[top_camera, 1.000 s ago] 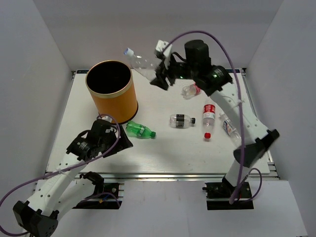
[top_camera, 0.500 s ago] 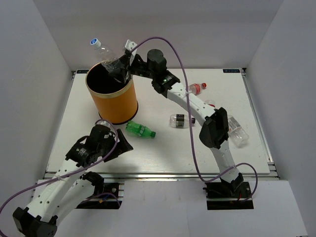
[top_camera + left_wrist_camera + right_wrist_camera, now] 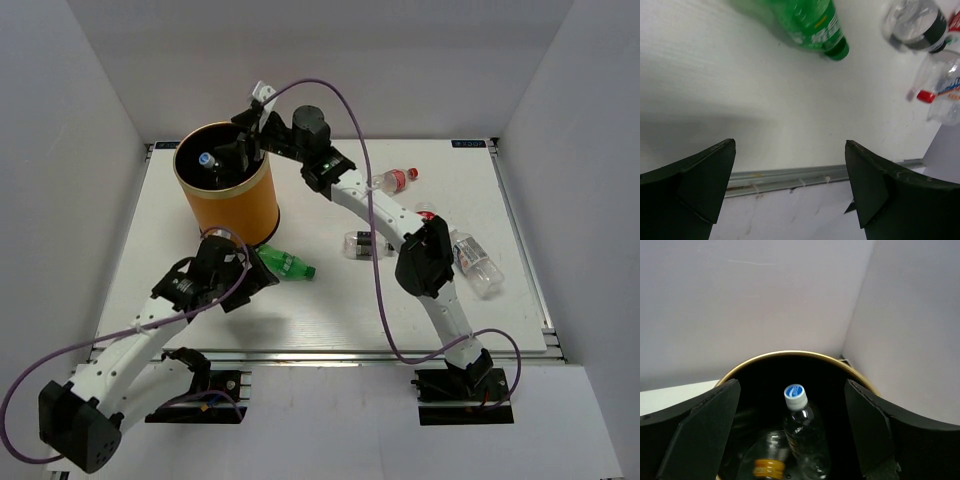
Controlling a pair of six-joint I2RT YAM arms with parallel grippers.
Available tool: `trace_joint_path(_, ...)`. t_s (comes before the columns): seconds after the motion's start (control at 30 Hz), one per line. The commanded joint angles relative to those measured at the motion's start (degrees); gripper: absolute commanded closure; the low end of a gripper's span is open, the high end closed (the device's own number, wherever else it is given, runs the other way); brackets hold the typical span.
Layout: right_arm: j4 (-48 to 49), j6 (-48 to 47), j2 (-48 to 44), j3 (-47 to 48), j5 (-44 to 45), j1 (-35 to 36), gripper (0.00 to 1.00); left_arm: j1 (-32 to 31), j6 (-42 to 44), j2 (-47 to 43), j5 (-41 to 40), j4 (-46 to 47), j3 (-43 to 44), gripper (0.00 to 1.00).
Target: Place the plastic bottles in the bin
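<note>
Hovering over the bin (image 3: 790, 354), the right claw (image 3: 791, 386) has its fingers spread wide and grips nothing. Directly below it, inside the bin, sits a blue-capped clear bottle (image 3: 802, 440), cap up, beside a yellow-capped bottle (image 3: 765, 462). Left claw (image 3: 790, 145) likewise spread and empty, low over the table (image 3: 740, 90). Green bottle (image 3: 807, 20) lies just ahead of its tips.

A white worktop (image 3: 340, 310) sits boxed in by pale grey walls (image 3: 330, 60) at its far, left and right edges. A metal rail (image 3: 330, 357) runs along its near edge.
</note>
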Motion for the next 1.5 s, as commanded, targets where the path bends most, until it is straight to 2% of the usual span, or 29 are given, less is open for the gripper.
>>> trace_joint_path(0.0, -0.3, -2.2, -10.1, 2.9, 5.2, -2.4, 0.10, -0.6, -2.9, 4.4, -3.6, 7.0, 3.8, 0.00)
trace_joint_path(0.07, -3.4, -2.3, -13.0, -0.2, 9.0, -5.4, 0.10, -1.3, -4.1, 7.3, -4.9, 7.9, 5.5, 0.00)
trace_joint_path(0.13, -8.6, -2.3, -20.3, -2.9, 9.8, -7.7, 0.43, -2.1, -5.8, 11.4, -5.7, 10.1, 6.8, 0.00)
trace_joint_path(0.17, -11.8, -2.3, -22.0, -8.4, 10.6, -9.6, 0.63, -3.6, -7.8, 12.7, -7.0, 10.8, 6.8, 0.00)
trace_joint_path(0.2, -14.4, -2.0, -28.3, -10.6, 11.0, -13.4, 0.90, -4.2, -9.0, 13.9, -7.7, 10.8, 8.2, 0.00)
trace_joint_path(0.23, -15.8, -2.3, -30.5, -15.7, 10.8, -14.6, 0.92, -4.9, -10.2, 16.5, -8.7, 10.8, 9.0, 0.00)
trace_joint_path(0.27, -16.3, -3.8, -34.6, -21.2, 10.2, -15.8, 0.88, -5.6, -11.4, 17.9, -11.3, 10.0, 9.7, 0.00)
trace_joint_path(0.3, -20.7, -5.3, -36.8, -26.9, 10.3, -18.9, 0.74, -7.1, -14.1, 19.0, -13.0, 8.9, 11.5, 0.00)
trace_joint_path(0.4, -24.4, -7.2, -47.3, -40.9, 7.9, -22.6, 0.40, -10.4, -18.2, 23.3, -19.6, 5.9, 14.4, 0.00)
trace_joint_path(0.43, -24.8, -8.1, -53.3, -43.4, 7.5, -24.0, 0.30, -11.1, -18.8, 24.4, -21.0, 5.3, 15.2, 0.00)
trace_joint_path(0.47, -25.3, -8.2, -55.0, -45.7, 7.2, -25.2, 0.27, -11.9, -19.4, 25.5, -24.1, 4.8, 16.0, 0.00)
trace_joint_path(0.5, -27.1, -8.4, -56.8, -52.2, 5.8, -26.3, 0.25, -13.4, -20.2, 28.3, -25.4, 4.8, 18.0, 0.00)
trace_joint_path(0.53, -29.3, -8.4, -61.6, -54.0, 5.6, -26.6, 0.25, -14.1, -20.9, 29.7, -28.1, 4.2, 20.1, 0.00)
trace_joint_path(0.7, -32.6, -6.7, -71.2, -68.1, 3.9, -30.5, 0.24, -18.4, -22.4, 39.3, -34.2, 1.5, 26.2, 0.00)
trace_joint_path(0.8, -33.9, -6.8, -74.8, -72.4, 3.1, -32.2, 0.24, -19.7, -23.4, 43.5, -37.2, -1.1, 28.6, 0.00)
trace_joint_path(0.93, -35.4, -6.5, -76.4, -73.6, 2.0, -34.4, 0.24, -20.9, -26.1, 46.1, -40.0, -5.7, 30.1, 0.00)
trace_joint_path(1.07, -36.0, -6.6, -76.6, -75.1, 0.9, -36.2, 0.24, -21.6, -28.9, 45.5, -42.0, -5.7, 28.1, 0.00)
trace_joint_path(1.23, -36.1, -5.8, -75.7, -75.3, -0.8, -37.3, 0.24, -21.6, -29.4, 47.0, -45.7, -7.4, 27.6, 0.00)
trace_joint_path(1.47, -39.0, -6.6, -76.7, -74.9, -2.4, -38.7, 0.24, -20.5, -29.4, 51.6, -46.9, -8.7, 27.5, 0.00)
